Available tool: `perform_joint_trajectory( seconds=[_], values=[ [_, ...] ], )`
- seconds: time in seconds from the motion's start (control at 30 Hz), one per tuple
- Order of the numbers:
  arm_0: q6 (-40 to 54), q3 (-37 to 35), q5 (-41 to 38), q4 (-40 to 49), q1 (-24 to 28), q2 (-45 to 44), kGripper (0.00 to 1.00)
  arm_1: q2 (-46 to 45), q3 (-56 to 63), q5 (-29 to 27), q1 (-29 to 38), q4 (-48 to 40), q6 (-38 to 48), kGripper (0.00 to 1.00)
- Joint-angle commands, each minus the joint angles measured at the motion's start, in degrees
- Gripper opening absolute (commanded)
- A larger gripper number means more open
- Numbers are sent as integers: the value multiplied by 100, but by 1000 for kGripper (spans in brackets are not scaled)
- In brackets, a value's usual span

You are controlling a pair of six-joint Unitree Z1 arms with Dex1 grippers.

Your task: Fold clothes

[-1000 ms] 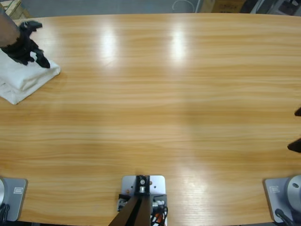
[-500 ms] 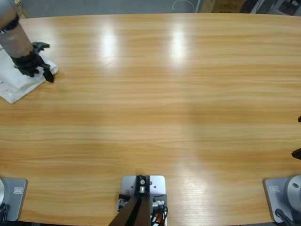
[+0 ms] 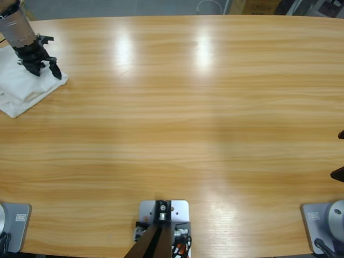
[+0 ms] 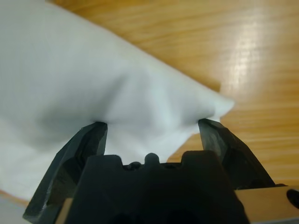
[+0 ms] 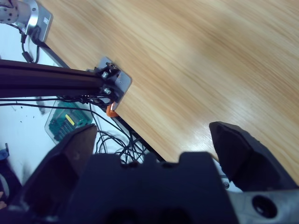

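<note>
The clothes (image 3: 24, 91) are one white folded bundle lying at the table's far left end. My left gripper (image 3: 45, 69) comes in from the upper left corner and sits over the bundle's right corner. Seen from the left wrist, the left gripper (image 4: 153, 126) is open, its jaws wide apart with the white cloth (image 4: 70, 70) bulging between the tips. Only two black tips of my right gripper (image 3: 339, 153) show at the high view's right edge. The right wrist view has the right gripper (image 5: 154, 135) open and empty above the table's near edge.
The long wooden table (image 3: 188, 107) stretches bare wood between the two arms. Past its near edge, the right wrist view shows a black bar, loose cables (image 5: 100, 126) and a green circuit board (image 5: 70, 122) below.
The left gripper went down toward the bundle's right corner, then drew back up a little. The bundle stayed in place. The right gripper's tips barely moved at the right edge.
</note>
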Motion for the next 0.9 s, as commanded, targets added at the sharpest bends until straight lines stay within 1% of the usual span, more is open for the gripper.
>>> perform_joint_trajectory(
  seconds=[0.03,0.23,0.3,0.4,0.5,0.63,0.7,0.73,0.77,0.83,0.9],
  values=[
    [-69,-461,-62,265,329,721,761,50,111,86,-25,69,58,982],
    [-250,-926,-74,395,501,791,761,143,107,88,-25,64,48,982],
    [-291,-1161,-150,369,485,779,761,175,97,105,-25,71,39,982],
    [-319,-1804,-108,378,415,916,764,187,69,116,-25,110,32,982],
    [-368,-2298,-101,448,415,1182,763,175,35,148,-25,157,23,982],
    [-389,-3176,-145,870,469,1579,762,189,11,165,-25,187,23,982],
    [-381,-3501,-141,1320,462,1588,761,226,14,169,-25,184,21,982],
    [-344,-3517,-141,1529,489,1549,761,238,14,174,-25,178,14,982],
    [-294,-3383,-171,1650,545,1475,761,259,18,174,-25,173,7,982],
    [-275,-2835,-283,1614,633,1185,761,286,65,169,-25,126,-3,982],
    [-256,-2203,-305,1304,636,702,761,307,102,174,-25,78,-7,982]
  ],
)
